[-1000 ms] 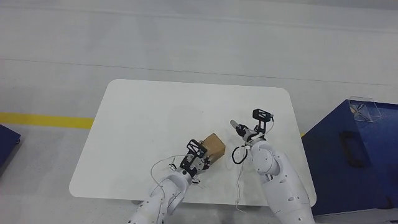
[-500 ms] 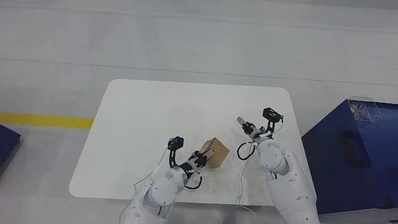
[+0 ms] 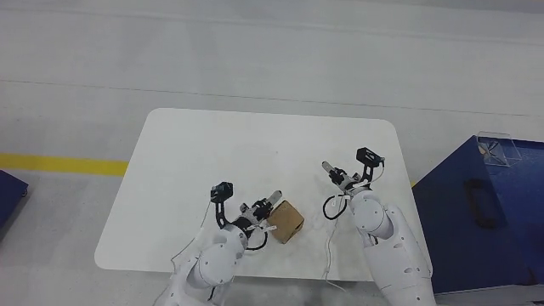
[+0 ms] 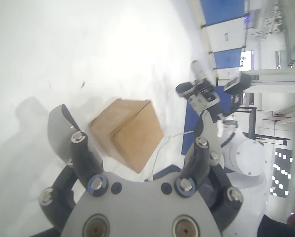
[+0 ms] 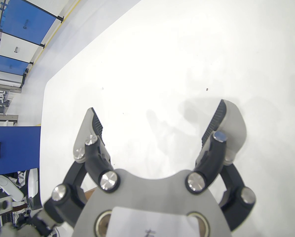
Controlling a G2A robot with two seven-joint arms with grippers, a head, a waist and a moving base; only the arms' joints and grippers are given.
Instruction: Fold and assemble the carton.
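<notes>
1. The table (image 3: 212, 144) is a white slab with rounded corners, smooth and matt, with a few tiny dark specks (image 5: 207, 89) on it just beyond the right fingertips.
2. It stands on a pale grey floor (image 3: 272, 42) marked with yellow lines (image 3: 59, 164). Blue screens (image 5: 26, 23) on black feet line the far side of the hall, and a blue cabinet (image 3: 476, 221) sits off the table's edge on the right arm's side.
3. The carton (image 4: 127, 134) is plain brown cardboard, closed into a small box with sharp edges and flat, unprinted faces. It is on the table close to the near edge.
4. The left gripper (image 4: 131, 122) has its fingers spread wide. The carton lies in the gap just ahead of them, nearer one fingertip than the other. I cannot tell whether either finger touches it, and nothing is clamped.
5. The right gripper (image 5: 157, 107) is also released, with its fingers splayed well apart and bare tabletop between and beyond the tips. The fingers are grey metal shells on black links, with ribbed black pads (image 5: 212, 120) on their inner faces.
6. The carton is well apart from the right fingers, off to their side, and it lies between the two grippers on the open table.
</notes>
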